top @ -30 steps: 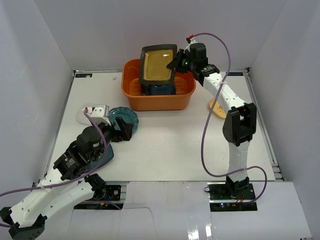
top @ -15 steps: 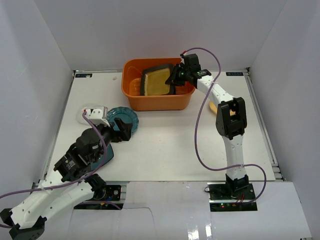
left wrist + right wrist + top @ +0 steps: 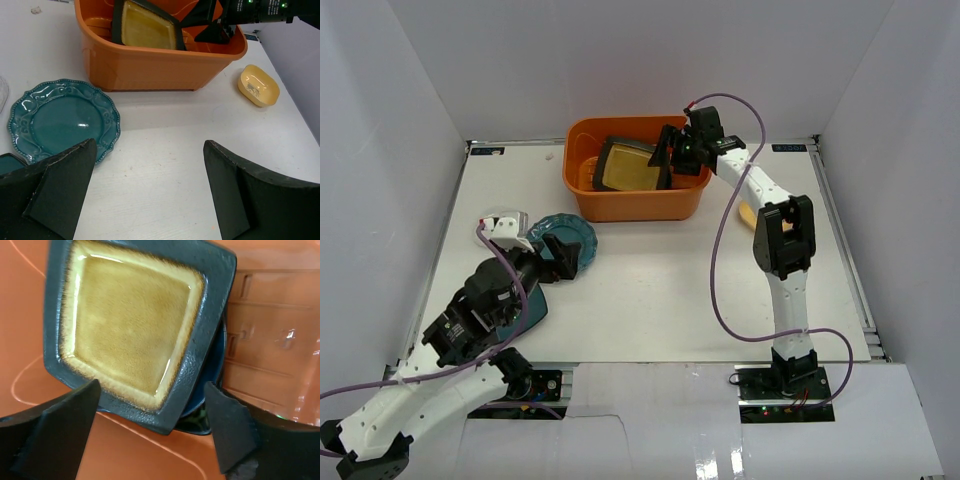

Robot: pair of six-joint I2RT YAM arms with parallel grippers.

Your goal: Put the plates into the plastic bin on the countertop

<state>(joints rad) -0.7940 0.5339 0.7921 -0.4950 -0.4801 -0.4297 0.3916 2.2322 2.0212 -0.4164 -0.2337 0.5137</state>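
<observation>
The dark square gold-centred plate (image 3: pixel 131 335) lies in the plastic bin (image 3: pixel 635 206), face up and tilted, one side raised toward the bin's far wall. From the right wrist camera one of its corners points down between the two fingers. It rests on a blue plate (image 3: pixel 218 357), of which only an edge shows. The right jaws stand wide apart over the bin's right end, one finger on either side of that corner, and clamp nothing. Whether they touch the plate I cannot tell.

The bin sits at the far middle of the tabletop (image 3: pixel 660 290), its long axis running left to right.

Just right of the bin, the small yellow plate (image 3: pixel 258 85) lies flat on the tabletop. It is oval, and in the left wrist view its long axis runs from upper left to lower right.

In front of the bin's left end lies the teal scalloped plate (image 3: pixel 64 119), flat and face up. The left jaws are spread wide above the tabletop just beside it, holding nothing. A corner of the teal square plate (image 3: pixel 7 162) shows by the left finger.

Two small dark stickers (image 3: pixel 486 151) lie at the tabletop's far edge, their print too small to read.
</observation>
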